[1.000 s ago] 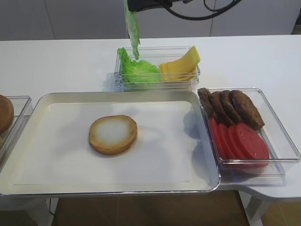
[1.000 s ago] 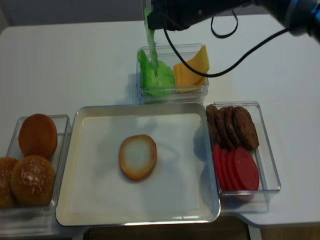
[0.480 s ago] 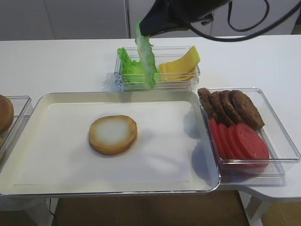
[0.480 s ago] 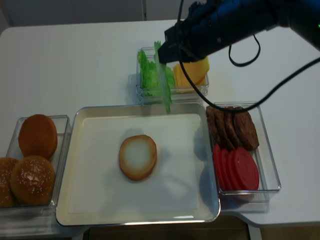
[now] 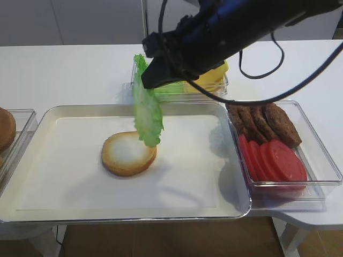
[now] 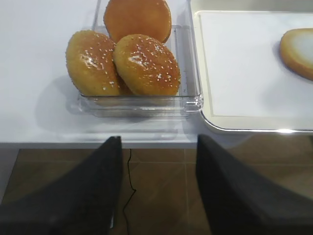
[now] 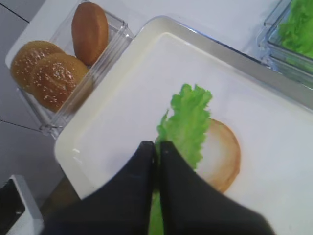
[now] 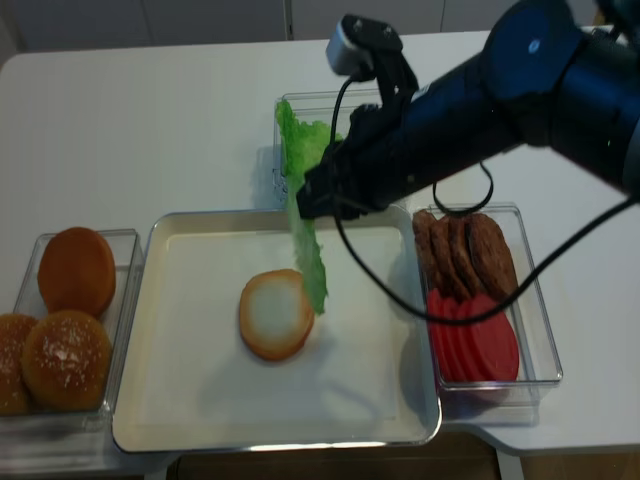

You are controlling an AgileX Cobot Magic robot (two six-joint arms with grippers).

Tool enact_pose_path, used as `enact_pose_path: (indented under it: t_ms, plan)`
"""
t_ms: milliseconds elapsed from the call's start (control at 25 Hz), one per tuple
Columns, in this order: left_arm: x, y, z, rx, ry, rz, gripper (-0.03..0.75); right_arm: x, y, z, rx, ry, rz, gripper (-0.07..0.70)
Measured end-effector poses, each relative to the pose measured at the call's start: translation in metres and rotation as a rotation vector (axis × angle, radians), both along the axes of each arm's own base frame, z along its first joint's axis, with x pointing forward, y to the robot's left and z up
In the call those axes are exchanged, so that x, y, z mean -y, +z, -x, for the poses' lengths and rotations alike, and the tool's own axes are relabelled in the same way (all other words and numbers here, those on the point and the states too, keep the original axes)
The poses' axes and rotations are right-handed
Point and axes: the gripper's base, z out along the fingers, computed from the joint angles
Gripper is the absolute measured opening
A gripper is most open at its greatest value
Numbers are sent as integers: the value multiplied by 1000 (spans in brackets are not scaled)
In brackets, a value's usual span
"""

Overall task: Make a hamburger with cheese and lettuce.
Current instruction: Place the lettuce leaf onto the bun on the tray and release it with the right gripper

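1. Right gripper (image 7: pixel 157 147): jaws pinched on the lettuce (image 5: pixel 146 110), dangling over the bun base (image 5: pixel 128 153) on the tray (image 5: pixel 64 193).
2. Advice: lower until the leaf drapes centred, then release.
3. Cheese (image 5: pixel 210 75): behind the tray.

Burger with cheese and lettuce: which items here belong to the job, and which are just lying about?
In play: lettuce held by right gripper, bun base, cheese, a patty, a bun top.
Bystanders: tomato slices.
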Motion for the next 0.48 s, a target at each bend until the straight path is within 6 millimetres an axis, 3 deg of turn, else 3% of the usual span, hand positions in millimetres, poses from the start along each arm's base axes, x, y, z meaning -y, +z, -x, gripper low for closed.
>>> enact_pose_path:
  t_ms: [480]
  plan:
    - [0, 0, 0, 0, 0, 0, 362, -15, -10, 5, 164, 13, 100, 16]
